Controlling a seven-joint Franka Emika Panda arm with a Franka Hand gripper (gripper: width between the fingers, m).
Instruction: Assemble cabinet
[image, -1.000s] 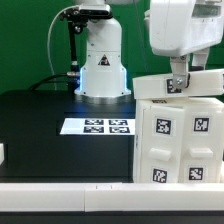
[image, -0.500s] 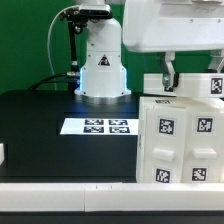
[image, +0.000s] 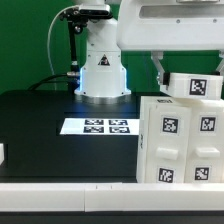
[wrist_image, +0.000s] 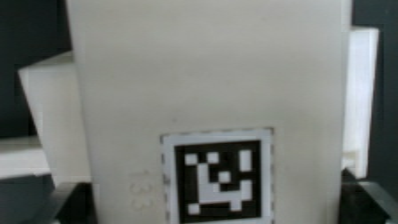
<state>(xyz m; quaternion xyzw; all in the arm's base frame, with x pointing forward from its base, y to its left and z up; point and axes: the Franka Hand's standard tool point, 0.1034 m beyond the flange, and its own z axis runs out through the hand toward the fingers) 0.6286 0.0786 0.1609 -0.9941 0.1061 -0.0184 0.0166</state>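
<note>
While the black tabletop (image: 40, 115) lies bare over most of its width, the cabinet (image: 180, 140), a white plastic boxy body built from panels and blocks with small square black-and-white tags on its faces, stands at the exterior view's right, near the front edge. Above its top, a separate white tagged panel (image: 197, 86) sits tilted, its tag facing the camera, between the fingers of the pincer.

Coming down from the large white arm housing (image: 165, 25), the robot's two-finger gripper (image: 160, 80) hangs directly over the cabinet's top. One dark finger (image: 157, 70) shows against the white plastic; the other is hidden behind the tilted panel. The jaws stand fairly wide, and from this view the panel seems to lie between them, though whether the pads press on it cannot be told for sure.

From the wrist view, a tall white panel face (wrist_image: 196, 90) fills nearly the whole picture, with one black-and-white tag (wrist_image: 221, 184) on it, very close to the camera. Dark finger pads are seen at the lower left and right there.

Farther left on the table lies the marker board (image: 97, 126), flat, reaching up to the cabinet's left edge in the exterior view, in front of the white robot base (image: 102, 70).
</note>
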